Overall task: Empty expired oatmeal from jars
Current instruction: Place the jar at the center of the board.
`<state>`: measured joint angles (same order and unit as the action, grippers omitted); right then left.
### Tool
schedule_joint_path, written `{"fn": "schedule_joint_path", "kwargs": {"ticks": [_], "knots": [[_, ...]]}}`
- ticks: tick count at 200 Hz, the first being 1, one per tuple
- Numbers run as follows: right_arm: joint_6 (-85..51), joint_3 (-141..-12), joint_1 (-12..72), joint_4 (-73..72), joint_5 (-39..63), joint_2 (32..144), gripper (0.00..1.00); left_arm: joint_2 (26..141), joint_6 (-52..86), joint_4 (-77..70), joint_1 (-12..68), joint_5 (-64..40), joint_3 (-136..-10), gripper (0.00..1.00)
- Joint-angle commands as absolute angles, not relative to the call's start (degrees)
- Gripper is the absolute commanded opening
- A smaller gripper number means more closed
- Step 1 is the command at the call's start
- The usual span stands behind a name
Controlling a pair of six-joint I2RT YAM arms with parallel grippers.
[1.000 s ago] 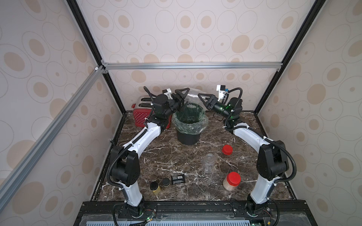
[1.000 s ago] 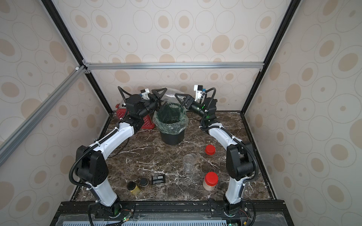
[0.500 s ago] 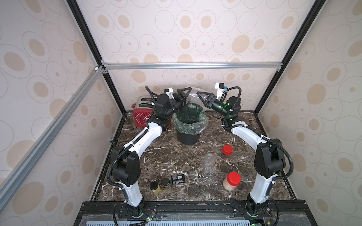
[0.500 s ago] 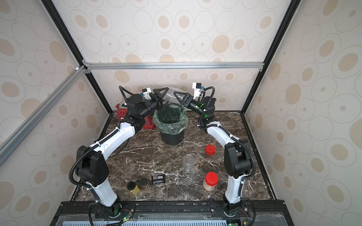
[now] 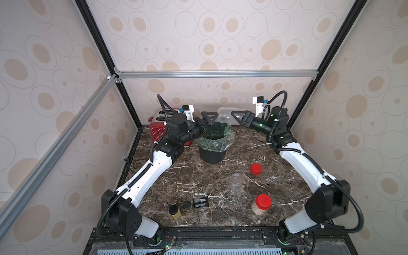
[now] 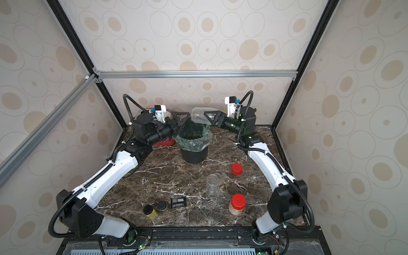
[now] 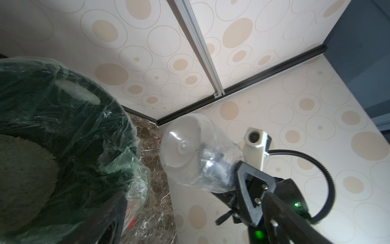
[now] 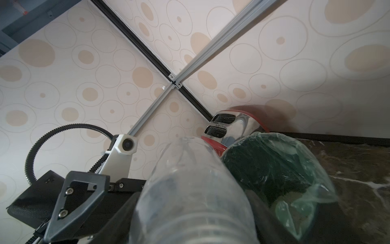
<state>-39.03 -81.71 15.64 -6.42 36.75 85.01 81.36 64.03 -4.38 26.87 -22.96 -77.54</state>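
Aloft, bottle (image 6: 197,115) in right tool (image 6: 205,117); near bin (image 6: 194,154)

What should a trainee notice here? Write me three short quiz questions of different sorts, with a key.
1. True or false: the right gripper holds a clear bottle.
2. Which jar on the table contains oatmeal? A) the red-lidded jar B) the open jar C) both
3. How many red lids lie loose on the table?
Key: 1 true. 2 A; the open jar looks empty. 3 One, the loose red lid.
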Motion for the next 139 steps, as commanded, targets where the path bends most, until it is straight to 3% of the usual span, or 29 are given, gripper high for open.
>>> {"fn": "schedule_joint_path", "kwargs": {"ticks": [1, 58, 139], "knots": [[-27.51, -80.84, 14.59, 12.18, 28.95, 80.69, 0.50, 81.39, 54.97, 1.08, 26.90, -22.02, -76.08, 0.99], [-13.90, -82.18, 14.48, 41.10, 3.53, 79.28, 0.53, 80.39, 40.06, 14.87, 27.87, -23.99, -78.98, 0.99], [-10.52, -85.61, 14.91, 44.00, -3.05, 99.48, 0.56, 81.54, 37.05, 18.63, 27.86, -24.00, -78.74, 0.99]]}}
